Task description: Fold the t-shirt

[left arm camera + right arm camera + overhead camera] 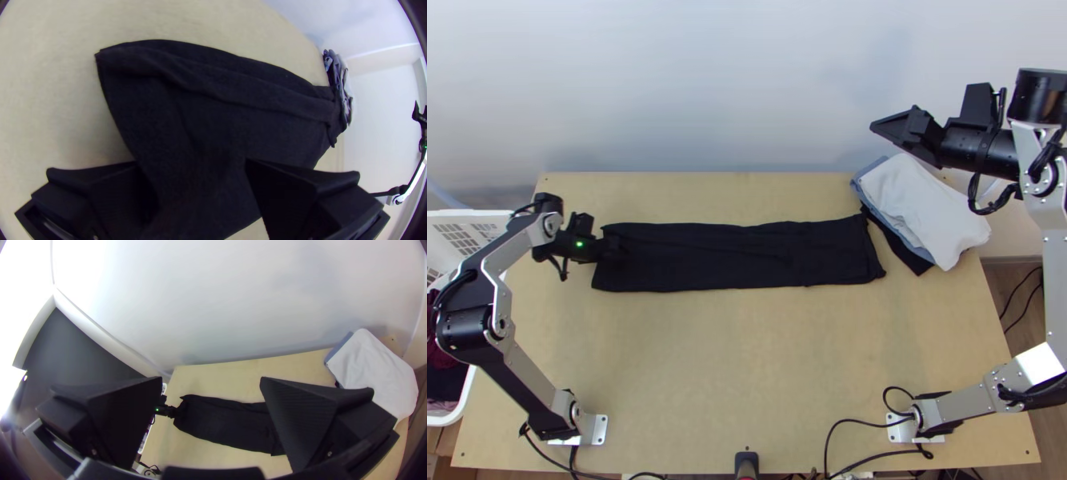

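A black t-shirt (pixel 747 254) lies as a long, narrow folded strip across the table's upper middle. At its left end stands my left gripper (pixel 616 246), low over the cloth. In the left wrist view my left gripper (pixel 202 178) is open, with the dark cloth (pixel 213 115) running between and beyond its fingers. My right gripper (pixel 875 126) is raised at the upper right, near the folded pile and well away from the t-shirt. In the right wrist view my right gripper (pixel 211 386) stands wide open with nothing held; the t-shirt (pixel 222 422) lies farther off.
A pile of folded clothes, white (pixel 919 204) on top with blue and black below, lies at the table's upper right corner, close to the strip's right end. A white basket (pixel 467 220) with clothes stands left of the table. Bare tabletop (pixel 747 360) stretches in front of the t-shirt.
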You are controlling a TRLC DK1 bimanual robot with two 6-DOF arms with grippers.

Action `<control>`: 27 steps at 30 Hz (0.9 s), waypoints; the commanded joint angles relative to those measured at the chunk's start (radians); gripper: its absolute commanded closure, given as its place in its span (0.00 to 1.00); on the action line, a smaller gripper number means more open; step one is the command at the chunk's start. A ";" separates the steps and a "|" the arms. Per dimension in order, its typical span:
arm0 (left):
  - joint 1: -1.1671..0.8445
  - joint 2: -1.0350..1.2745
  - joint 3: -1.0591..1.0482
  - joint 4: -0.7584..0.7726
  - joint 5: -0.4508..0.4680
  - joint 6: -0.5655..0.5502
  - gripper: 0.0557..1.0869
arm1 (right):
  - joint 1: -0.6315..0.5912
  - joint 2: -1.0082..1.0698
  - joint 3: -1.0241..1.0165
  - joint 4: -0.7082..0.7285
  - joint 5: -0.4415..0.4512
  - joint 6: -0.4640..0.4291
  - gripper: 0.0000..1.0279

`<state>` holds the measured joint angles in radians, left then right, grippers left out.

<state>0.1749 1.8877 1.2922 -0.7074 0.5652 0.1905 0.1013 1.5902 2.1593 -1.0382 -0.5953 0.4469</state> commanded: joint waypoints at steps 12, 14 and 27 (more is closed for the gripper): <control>0.052 -0.015 -0.041 0.020 0.001 -0.023 0.96 | -0.026 -0.009 0.036 -0.023 -0.009 0.041 0.04; 0.113 -0.015 -0.037 -0.001 0.001 0.013 0.96 | -0.029 -0.009 0.031 -0.026 -0.009 0.039 0.04; 0.433 -0.105 0.021 -0.152 -0.007 0.179 0.96 | -0.071 -0.019 -0.039 -0.026 -0.006 0.001 0.04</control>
<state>0.5777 1.8462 1.2869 -0.8322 0.5636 0.3389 0.0422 1.5890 2.1590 -1.0599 -0.5953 0.4633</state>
